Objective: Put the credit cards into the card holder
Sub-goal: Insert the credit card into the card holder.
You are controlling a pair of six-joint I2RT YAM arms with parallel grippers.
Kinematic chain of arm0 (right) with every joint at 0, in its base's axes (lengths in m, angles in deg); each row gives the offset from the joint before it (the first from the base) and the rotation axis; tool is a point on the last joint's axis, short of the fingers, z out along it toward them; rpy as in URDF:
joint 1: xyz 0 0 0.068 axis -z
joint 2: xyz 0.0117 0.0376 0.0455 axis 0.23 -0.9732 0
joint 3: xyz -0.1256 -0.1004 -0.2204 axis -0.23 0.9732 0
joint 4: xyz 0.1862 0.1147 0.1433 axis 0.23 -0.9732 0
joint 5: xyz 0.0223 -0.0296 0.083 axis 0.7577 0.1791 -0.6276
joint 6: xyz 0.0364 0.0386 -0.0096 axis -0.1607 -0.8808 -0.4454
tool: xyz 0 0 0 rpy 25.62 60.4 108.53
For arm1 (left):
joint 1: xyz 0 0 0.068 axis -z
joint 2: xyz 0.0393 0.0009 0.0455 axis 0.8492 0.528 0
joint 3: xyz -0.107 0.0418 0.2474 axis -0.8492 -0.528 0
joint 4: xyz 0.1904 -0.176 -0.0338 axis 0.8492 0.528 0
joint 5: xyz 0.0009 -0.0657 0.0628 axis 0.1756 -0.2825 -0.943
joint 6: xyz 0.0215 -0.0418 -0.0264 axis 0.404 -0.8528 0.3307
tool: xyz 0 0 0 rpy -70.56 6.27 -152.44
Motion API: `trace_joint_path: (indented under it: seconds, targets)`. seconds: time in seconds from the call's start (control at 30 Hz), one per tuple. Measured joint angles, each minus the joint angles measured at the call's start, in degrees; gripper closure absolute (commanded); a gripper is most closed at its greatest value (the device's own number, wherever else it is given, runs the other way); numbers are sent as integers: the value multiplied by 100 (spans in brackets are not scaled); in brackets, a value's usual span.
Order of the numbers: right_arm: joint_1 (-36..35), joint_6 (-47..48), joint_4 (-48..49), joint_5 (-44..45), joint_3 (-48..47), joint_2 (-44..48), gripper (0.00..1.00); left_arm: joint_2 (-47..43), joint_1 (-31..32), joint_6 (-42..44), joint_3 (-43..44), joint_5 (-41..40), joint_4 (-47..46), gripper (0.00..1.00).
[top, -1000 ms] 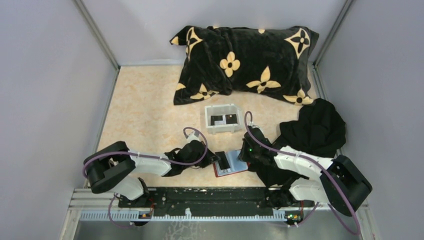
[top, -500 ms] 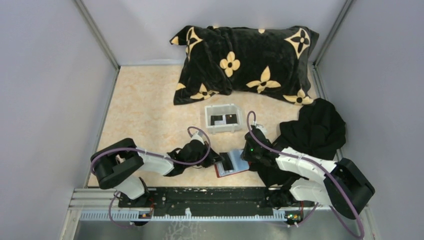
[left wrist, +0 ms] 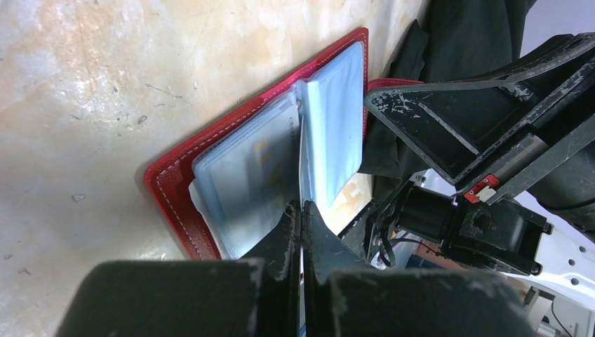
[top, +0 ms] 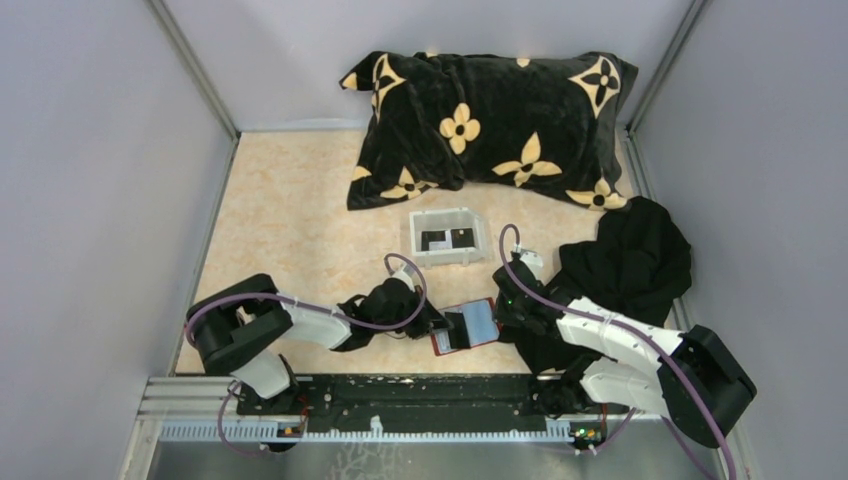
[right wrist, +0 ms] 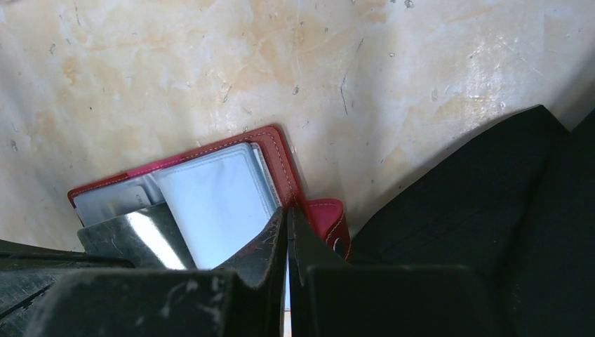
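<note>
The red card holder (top: pixel 465 326) lies open near the table's front edge, its clear pockets facing up. One clear leaf (left wrist: pixel 333 133) stands up from the spine, and its near edge runs into the slit of my left gripper (left wrist: pixel 302 208), which is shut on it. A pale card (left wrist: pixel 256 165) sits in a pocket left of the spine. My right gripper (right wrist: pixel 288 210) is shut, with its tips on the holder's right edge (right wrist: pixel 286 175), beside the red tab (right wrist: pixel 326 214). Dark credit cards (top: pixel 447 239) lie in the white tray.
The white tray (top: pixel 447 222) stands just beyond the holder. A black pillow with yellow flowers (top: pixel 490 125) fills the back. Crumpled black cloth (top: pixel 630 255) lies at the right, reaching under my right arm. Grey walls close in both sides.
Both grippers have moved slightly right. The holder lies in about the same place, and the dark left finger is still over its left part.
</note>
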Motion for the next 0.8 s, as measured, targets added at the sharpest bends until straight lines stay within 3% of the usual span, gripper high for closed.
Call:
trace_joint_path:
  seconds: [0.8]
  targets:
    - [0,-4,96,26,74,15,100,186,-13,-291,-433,-114,-1060,100]
